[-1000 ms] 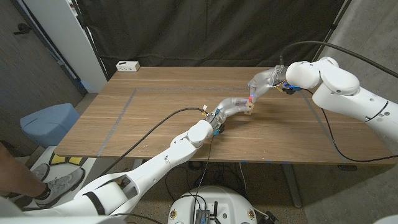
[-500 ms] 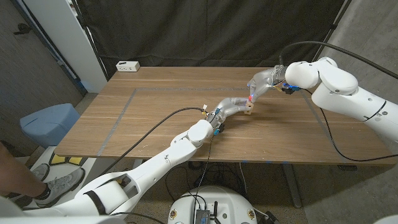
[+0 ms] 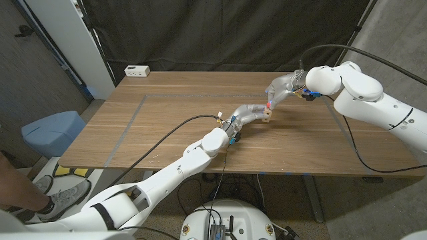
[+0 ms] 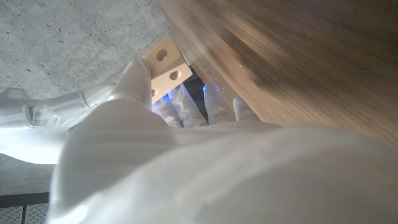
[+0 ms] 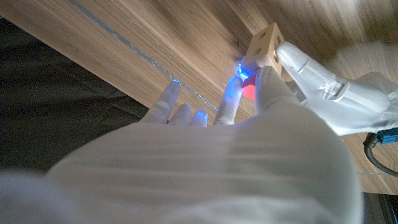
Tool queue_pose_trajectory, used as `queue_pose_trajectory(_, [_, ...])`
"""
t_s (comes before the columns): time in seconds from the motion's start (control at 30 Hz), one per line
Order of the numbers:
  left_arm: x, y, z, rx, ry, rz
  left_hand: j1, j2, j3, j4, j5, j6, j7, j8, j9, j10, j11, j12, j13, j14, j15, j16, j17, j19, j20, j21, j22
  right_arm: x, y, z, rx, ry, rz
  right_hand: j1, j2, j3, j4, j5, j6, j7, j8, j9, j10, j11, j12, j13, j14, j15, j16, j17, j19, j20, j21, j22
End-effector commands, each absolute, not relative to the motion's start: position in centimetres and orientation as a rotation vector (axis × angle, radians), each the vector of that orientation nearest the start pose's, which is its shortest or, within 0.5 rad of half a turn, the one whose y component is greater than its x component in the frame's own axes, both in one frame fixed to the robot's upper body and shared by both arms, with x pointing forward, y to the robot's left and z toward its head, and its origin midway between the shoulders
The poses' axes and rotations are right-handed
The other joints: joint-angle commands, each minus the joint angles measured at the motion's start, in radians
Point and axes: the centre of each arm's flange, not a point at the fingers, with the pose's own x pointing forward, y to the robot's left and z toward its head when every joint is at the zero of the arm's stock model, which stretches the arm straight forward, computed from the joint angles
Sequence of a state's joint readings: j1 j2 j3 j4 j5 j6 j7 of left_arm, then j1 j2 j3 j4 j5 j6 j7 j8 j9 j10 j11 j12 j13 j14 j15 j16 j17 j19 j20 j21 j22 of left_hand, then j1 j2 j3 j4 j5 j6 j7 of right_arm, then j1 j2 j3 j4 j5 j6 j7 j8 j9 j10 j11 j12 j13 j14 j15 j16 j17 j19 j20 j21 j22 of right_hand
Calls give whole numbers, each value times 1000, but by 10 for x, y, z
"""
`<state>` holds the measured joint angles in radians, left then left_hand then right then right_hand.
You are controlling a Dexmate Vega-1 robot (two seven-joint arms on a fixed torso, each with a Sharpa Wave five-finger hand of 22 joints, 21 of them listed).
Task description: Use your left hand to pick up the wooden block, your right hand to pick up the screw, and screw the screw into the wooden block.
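In the head view my left hand (image 3: 249, 114) holds the small wooden block (image 3: 267, 119) just above the table, right of centre. My right hand (image 3: 281, 87) reaches down from behind and pinches the red-headed screw (image 3: 269, 105) right at the block's top. In the right wrist view the red screw head (image 5: 247, 91) sits between my right hand's fingertips (image 5: 264, 78), against the block (image 5: 264, 42), which a left finger (image 5: 298, 61) grips from the side. The left wrist view shows the pale block (image 4: 165, 65) with three round holes, held by my left fingers (image 4: 138, 78).
The wooden table (image 3: 167, 120) carries a taped rectangle outline. A white power strip (image 3: 137, 70) lies at its far left corner. A black cable (image 3: 167, 137) trails across the table to my left wrist. A blue bin (image 3: 52, 133) stands on the floor at left.
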<state>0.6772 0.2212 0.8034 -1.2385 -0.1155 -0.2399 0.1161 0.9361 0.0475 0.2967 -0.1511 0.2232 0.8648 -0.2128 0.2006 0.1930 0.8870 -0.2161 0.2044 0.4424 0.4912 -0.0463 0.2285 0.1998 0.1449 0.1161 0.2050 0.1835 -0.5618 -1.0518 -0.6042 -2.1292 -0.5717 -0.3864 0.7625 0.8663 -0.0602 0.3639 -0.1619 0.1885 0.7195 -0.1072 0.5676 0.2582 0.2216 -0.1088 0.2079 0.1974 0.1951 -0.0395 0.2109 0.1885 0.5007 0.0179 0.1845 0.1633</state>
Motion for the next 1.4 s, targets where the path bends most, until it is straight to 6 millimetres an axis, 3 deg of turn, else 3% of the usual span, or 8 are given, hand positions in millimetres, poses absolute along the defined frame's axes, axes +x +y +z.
queue_pose_trajectory(0.03, [629,-5,-57,420,-651,-520,-19,27,6,2,4,29,18,11,3,8,-2,8,4,10,-77,-1,3,4,6,7,4,527,-231,109,-1811,-239,235,1,4,3,7,-3,-17,-3,-2,4,-1,14,-7,3,7,-13,1,4,5,-1,3,2])
queue_pose_trajectory(0.27, [631,-6,-57,418,-647,-521,-19,28,7,2,5,28,21,10,3,8,-2,8,4,11,-77,-1,3,4,6,7,4,528,-232,109,-1814,-238,235,6,-1,8,4,-1,-74,-21,-27,-2,-21,25,-16,3,2,-7,-4,4,2,1,1,3])
queue_pose_trajectory(0.7, [633,-8,-56,416,-645,-522,-20,28,7,2,5,28,23,10,3,8,-2,9,4,11,-75,-1,3,5,6,7,4,529,-233,112,-1810,-248,242,15,-11,14,-1,0,-115,-44,-45,-8,-32,7,-19,4,-3,-3,-9,3,-3,6,0,3])
queue_pose_trajectory(1.0, [635,-9,-56,416,-639,-525,-21,28,7,3,5,28,21,11,3,8,-2,9,4,11,-76,-1,3,5,4,7,4,531,-232,113,-1811,-258,252,28,-8,24,-2,2,-63,-51,-23,-8,-27,-9,-15,4,-2,-4,-10,4,-4,8,0,3])
queue_pose_trajectory(1.4, [639,-11,-53,417,-638,-526,-21,28,9,2,5,30,21,11,3,8,-2,8,4,12,-75,-1,3,5,4,7,4,536,-232,115,-1810,-263,251,42,-6,33,-3,3,-17,-36,1,-2,-13,-22,-11,4,4,-11,-8,4,-1,8,1,3])
